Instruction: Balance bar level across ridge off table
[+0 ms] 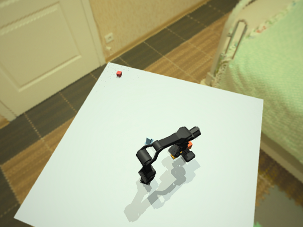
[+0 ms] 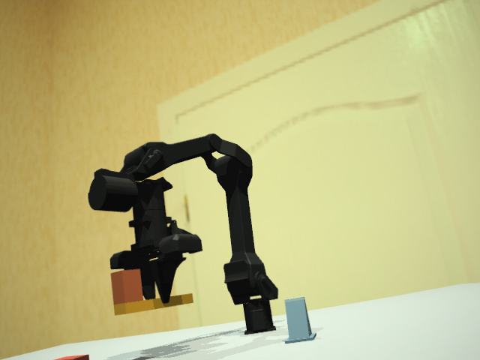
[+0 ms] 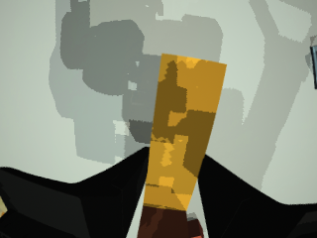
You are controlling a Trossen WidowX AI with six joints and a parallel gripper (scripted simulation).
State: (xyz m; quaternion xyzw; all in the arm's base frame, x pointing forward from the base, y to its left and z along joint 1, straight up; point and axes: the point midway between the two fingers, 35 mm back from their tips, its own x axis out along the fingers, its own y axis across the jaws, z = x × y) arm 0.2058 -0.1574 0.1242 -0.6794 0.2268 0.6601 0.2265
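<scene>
The bar (image 1: 173, 156) (image 2: 176, 299) (image 3: 184, 126) is a flat yellow strip with an orange-red block on one end. My gripper (image 1: 179, 153) (image 2: 157, 297) (image 3: 174, 157) is shut on the bar near that block and holds it roughly level, clear above the white table (image 1: 66, 170) (image 2: 387, 321). The ridge (image 1: 148, 141) (image 2: 298, 318) is a small upright blue wedge on the table beside the arm's base, well apart from the bar. In the wrist view the bar's far end points away over the arm's shadow.
A small red cube (image 1: 118, 73) sits near the table's far left corner; a red thing also shows at the bottom edge of the exterior view (image 2: 73, 357). The arm's base (image 1: 147, 175) (image 2: 257, 316) stands mid-table. A bed is off the table's right side.
</scene>
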